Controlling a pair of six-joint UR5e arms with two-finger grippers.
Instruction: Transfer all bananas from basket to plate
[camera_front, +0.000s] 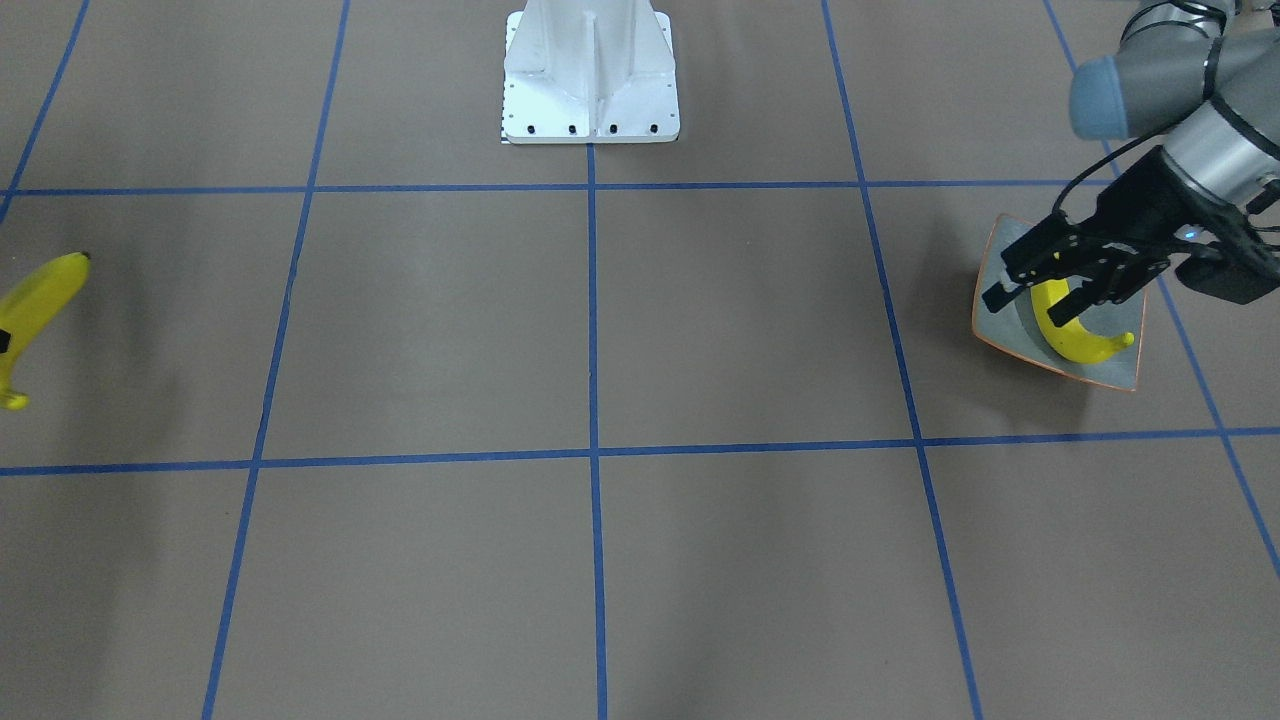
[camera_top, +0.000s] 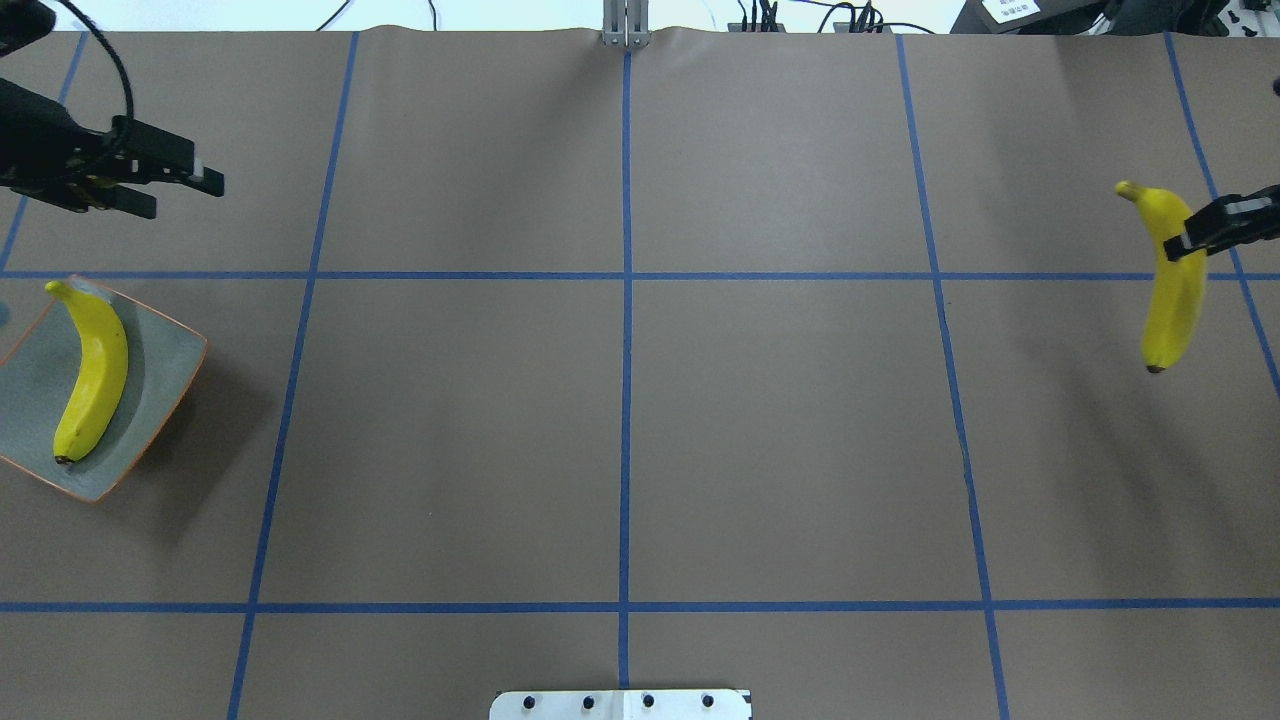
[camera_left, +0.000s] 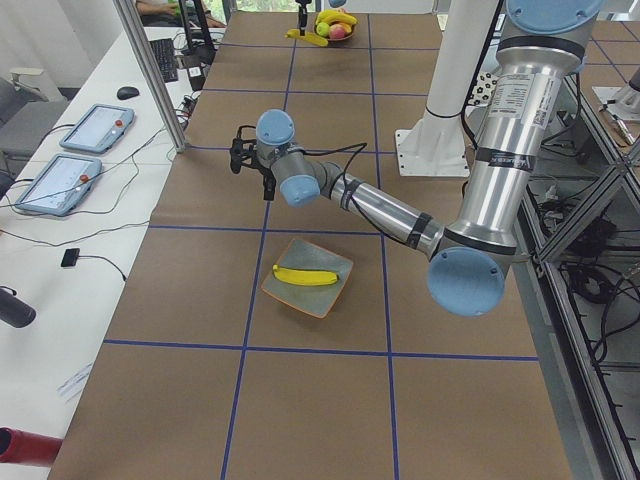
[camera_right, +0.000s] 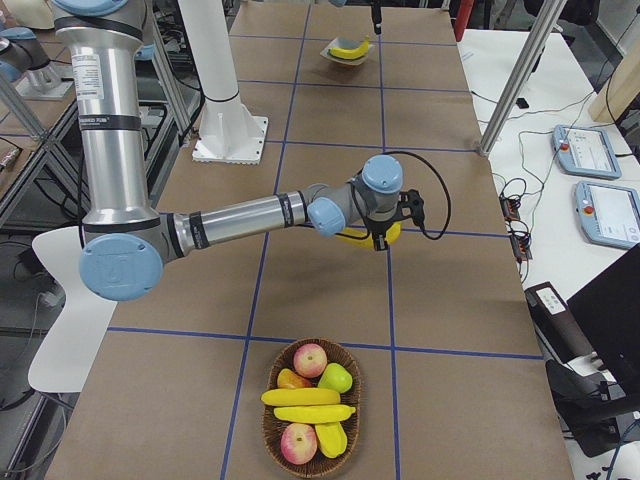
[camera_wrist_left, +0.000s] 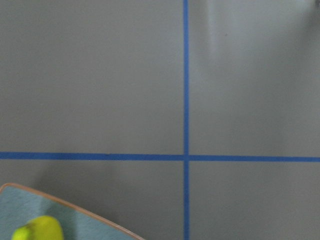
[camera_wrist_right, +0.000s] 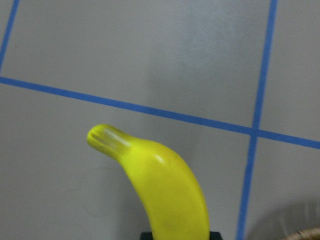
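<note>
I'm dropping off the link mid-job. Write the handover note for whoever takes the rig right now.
Left tool: open and empty, in the air beside the plate.
Right tool: shut on the carried banana, held above the table, clear of the basket.
Done: the plated banana lies in the plate.
Left: bring the carried banana across to the plate, then fetch the two basket bananas, which lie side by side among other fruit.
</note>
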